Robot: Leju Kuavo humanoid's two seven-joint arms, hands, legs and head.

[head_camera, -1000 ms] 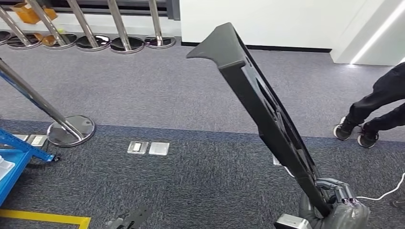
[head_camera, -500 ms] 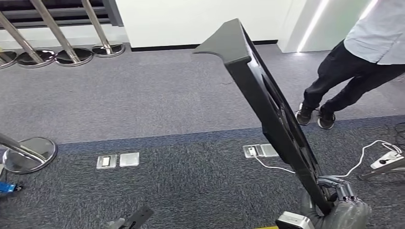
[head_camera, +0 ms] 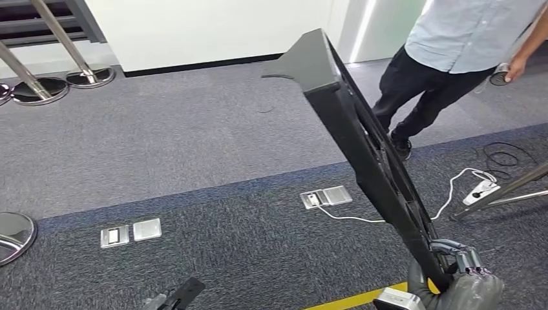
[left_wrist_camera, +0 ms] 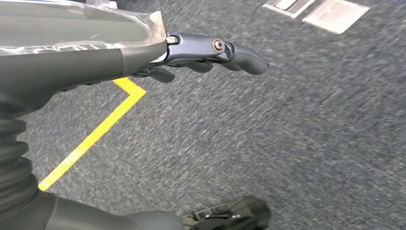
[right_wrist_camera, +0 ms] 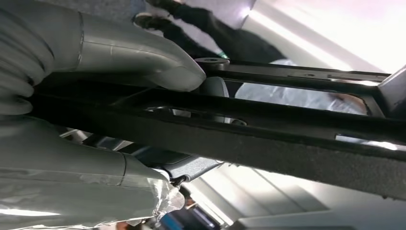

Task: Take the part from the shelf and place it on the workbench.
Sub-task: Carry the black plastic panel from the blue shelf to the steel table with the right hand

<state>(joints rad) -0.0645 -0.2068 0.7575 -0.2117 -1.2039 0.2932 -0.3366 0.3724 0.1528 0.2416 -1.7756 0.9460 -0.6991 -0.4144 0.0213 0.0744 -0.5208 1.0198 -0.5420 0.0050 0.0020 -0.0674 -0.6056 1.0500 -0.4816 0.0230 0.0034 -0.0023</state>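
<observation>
The right hand [head_camera: 462,284] grips the long black part [head_camera: 362,148] — pickup done; the left hand [left_wrist_camera: 206,52] hangs loosely open, holding nothing — workbench placement remains.

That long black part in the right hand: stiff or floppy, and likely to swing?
Likely stiff: the black part rises straight, unsagging, from the right hand. Probably top-heavy: held at its lower end alone, so it may lever or swing. Openwork frame suggests modest weight.

left hand [left_wrist_camera: 143,57] empty, fingers [left_wrist_camera: 239,55] apart | over grey carpet [left_wrist_camera: 287,143] | yellow floor line [left_wrist_camera: 95,134] beneath
</observation>
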